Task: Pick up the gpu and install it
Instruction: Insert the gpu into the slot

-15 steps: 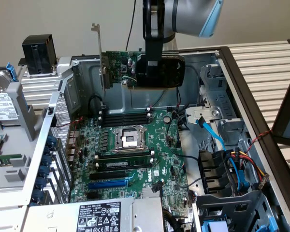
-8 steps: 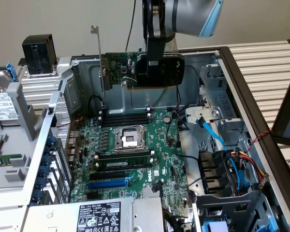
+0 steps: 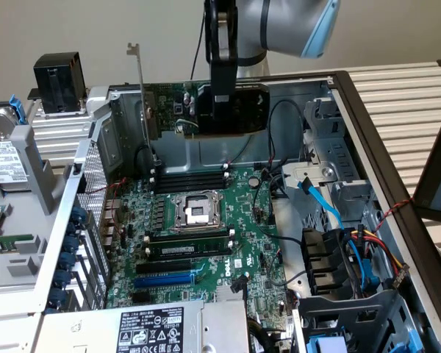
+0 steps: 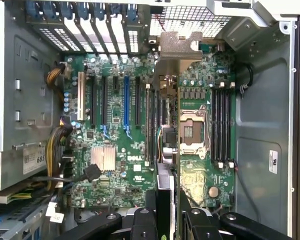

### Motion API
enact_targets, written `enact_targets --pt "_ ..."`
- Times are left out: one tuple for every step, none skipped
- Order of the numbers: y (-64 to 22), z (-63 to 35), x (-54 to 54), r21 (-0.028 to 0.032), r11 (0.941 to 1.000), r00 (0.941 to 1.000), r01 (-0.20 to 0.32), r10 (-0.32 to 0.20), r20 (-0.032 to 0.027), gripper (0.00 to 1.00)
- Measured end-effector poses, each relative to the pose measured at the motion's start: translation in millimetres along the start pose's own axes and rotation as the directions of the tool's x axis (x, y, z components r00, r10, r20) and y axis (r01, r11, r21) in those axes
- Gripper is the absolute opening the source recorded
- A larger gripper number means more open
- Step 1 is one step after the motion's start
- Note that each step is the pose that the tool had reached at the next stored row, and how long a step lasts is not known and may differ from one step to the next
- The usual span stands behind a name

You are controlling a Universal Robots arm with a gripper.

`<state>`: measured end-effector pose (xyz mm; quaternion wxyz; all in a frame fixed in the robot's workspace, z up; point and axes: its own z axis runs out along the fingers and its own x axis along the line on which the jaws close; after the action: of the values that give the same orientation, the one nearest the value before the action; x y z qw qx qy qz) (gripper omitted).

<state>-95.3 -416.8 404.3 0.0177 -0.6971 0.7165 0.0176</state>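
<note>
Exterior view: hand [image 3: 222, 121] is gripping the gpu [image 3: 251, 107], holding it upright above the motherboard's [image 3: 206, 235] far end. Wrist view: gpu [image 4: 177, 57] is hanging edge-on over the board. Worth keeping it parallel to the expansion slots [image 4: 125, 100], with the bracket clearing the case [image 4: 270, 150].

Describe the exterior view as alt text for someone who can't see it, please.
A robot arm's gripper holds the gpu, a small card with a silver bracket, in the air above the green motherboard inside an open computer case. Coloured cables lie at the exterior view's right.
</note>
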Motion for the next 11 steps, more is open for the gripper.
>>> enact_targets --pt "2.9 0.7 -0.5 0.0005 1.0000 1.0000 0.000 0.000 -0.0020 0.27" --pt "5.7 1.3 -0.9 0.0006 1.0000 1.0000 0.000 0.000 -0.0038 0.27" --pt "8.8 2.2 -1.5 0.0009 1.0000 1.0000 0.000 0.000 -0.0056 0.27" --pt "11.8 3.3 -2.1 0.0017 1.0000 1.0000 0.000 0.000 -0.0073 0.27" --pt "14.8 4.3 -2.8 0.0022 1.0000 1.0000 0.001 -0.001 -0.0092 0.27" --pt "18.3 5.7 -3.3 0.0024 1.0000 0.9999 0.001 -0.001 -0.0107 0.27" --pt "21.6 7.1 -3.9 0.0026 1.0000 0.9999 0.001 -0.001 -0.0122 0.27" --pt "24.3 8.2 -4.1 0.0025 1.0000 0.9999 0.001 -0.001 -0.0139 0.27" --pt "25.9 9.7 -4.0 0.0026 1.0000 0.9999 0.002 -0.001 -0.0145 0.27" --pt "26.3 11.6 -3.8 0.0025 1.0000 0.9999 0.003 -0.003 -0.0149 0.27" --pt "26.4 13.3 -3.7 0.0024 1.0000 0.9999 0.004 -0.004 -0.0151 0.27"
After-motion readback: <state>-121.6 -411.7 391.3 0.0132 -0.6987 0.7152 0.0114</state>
